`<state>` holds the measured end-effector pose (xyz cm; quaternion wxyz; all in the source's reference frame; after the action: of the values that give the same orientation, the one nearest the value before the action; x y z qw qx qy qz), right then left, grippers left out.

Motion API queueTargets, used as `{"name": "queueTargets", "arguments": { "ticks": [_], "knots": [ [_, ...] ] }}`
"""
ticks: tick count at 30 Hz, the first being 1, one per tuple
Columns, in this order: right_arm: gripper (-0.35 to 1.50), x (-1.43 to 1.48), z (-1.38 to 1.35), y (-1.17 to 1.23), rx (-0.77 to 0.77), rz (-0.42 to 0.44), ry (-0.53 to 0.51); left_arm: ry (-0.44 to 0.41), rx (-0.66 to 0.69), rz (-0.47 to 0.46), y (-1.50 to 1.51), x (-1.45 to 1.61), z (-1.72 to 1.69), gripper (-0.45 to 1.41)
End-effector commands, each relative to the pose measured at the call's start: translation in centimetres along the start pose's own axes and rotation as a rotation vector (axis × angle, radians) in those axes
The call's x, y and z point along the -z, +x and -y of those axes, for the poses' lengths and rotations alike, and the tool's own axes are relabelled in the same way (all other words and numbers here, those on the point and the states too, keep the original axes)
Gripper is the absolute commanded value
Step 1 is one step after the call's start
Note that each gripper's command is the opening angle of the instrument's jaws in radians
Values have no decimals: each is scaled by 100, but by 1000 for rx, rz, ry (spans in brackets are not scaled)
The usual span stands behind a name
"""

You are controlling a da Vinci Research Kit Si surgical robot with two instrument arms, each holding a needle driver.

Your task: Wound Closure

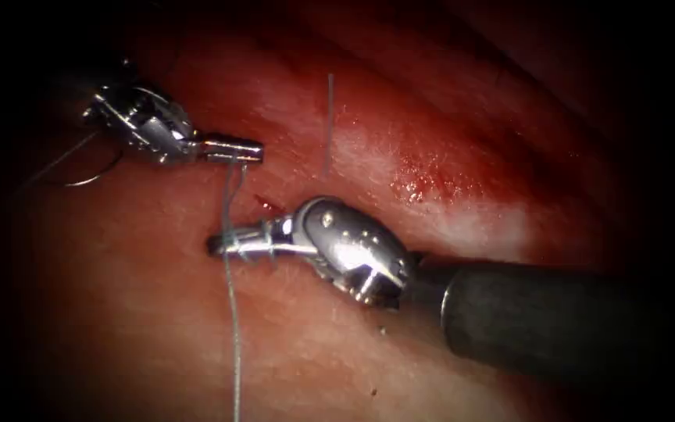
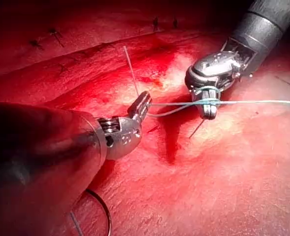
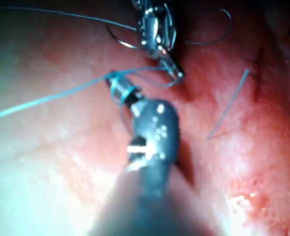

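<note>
Right gripper [image 1: 232,244], jaws closed, wears thread [image 1: 233,328] loops; left gripper [image 1: 236,148] at eleven o'clock pinches thread. Loops may slip off.

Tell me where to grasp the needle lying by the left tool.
Probably mid-curve, from the left: the needle arcs free on the tissue behind the left tool, which holds the thread. Thread is wound round the right tool.

left claw [image 1: 245,149] sits behind right claw [image 1: 232,245], thread [image 1: 234,328] wound around the latter.
</note>
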<state>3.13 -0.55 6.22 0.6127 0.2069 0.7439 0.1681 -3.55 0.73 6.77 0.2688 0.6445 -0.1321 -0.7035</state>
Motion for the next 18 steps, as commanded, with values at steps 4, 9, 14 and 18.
{"name": "queueTargets", "arguments": {
  "ticks": [4, 9, 14, 18],
  "knots": [
    [9, -5, -2, -7, -1, 0, -1, 11, 8, -8, 3, -4, 5, -45],
    [51, -8, -3, -8, -30, 2, -5, 13, 10, -6, 2, -6, 6, -45],
    [58, -7, -3, -7, -36, 2, -5, 9, 8, -13, 4, 1, 3, -45],
    [58, -6, -5, -6, -37, 2, -5, 10, 6, -15, 6, 8, 0, -45]
  ]
}}
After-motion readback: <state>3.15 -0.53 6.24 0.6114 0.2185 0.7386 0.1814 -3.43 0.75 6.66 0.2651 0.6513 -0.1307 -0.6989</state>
